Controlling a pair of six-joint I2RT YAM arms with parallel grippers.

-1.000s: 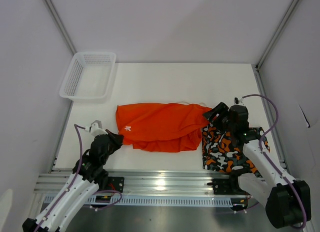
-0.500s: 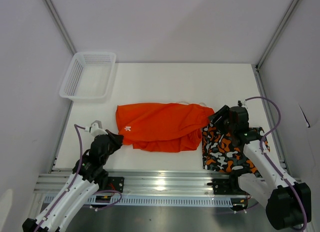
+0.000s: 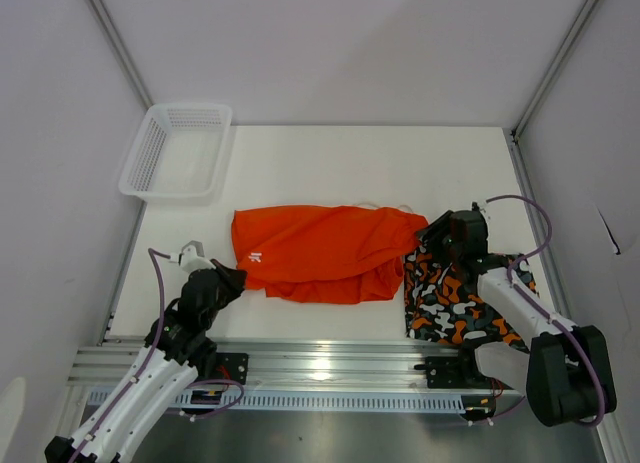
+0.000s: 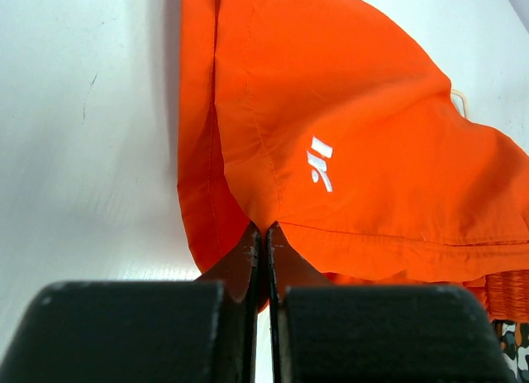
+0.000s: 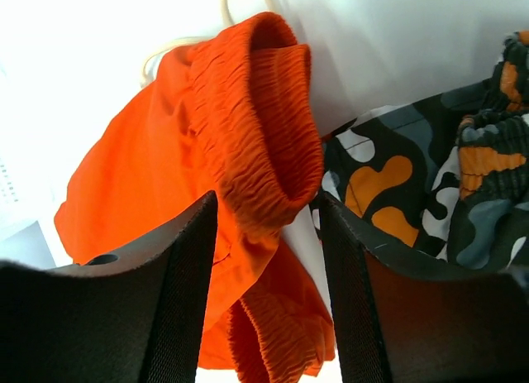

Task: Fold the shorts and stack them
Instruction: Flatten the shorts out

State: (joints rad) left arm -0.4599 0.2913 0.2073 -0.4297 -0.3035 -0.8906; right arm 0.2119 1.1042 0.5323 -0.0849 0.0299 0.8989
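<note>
Over the last second only the right arm changes. Its forearm swings in over the patterned shorts while the right hand shifts only slightly, staying at the right end of the orange shorts.

- Right hand: wide. In the wrist view its two fingers straddle the gathered orange waistband, one on each side, with nothing pinched yet. The white drawstring trails beyond the band.
- Left hand: no movement across the interval. Its jaws are narrow and appear to pinch the near-left hem corner of the orange shorts, with fabric running right into the tips.
- Orange shorts: lying across the middle of the bench, loosely flattened, outline unchanged. The right end just overlaps the patterned pair, which sits crumpled at the near-right.
- Basket: far-left, apart from both garments.

Judgement: the re-posing looks like alignment for a grasp on the waistband. With the left corner already held, closing the right hand would give a two-point hold for a lift or fold. Folding proper has not begun and neither pair is stacked. Risk: the jaws may catch a fold of the patterned pair just beside the band.
</note>
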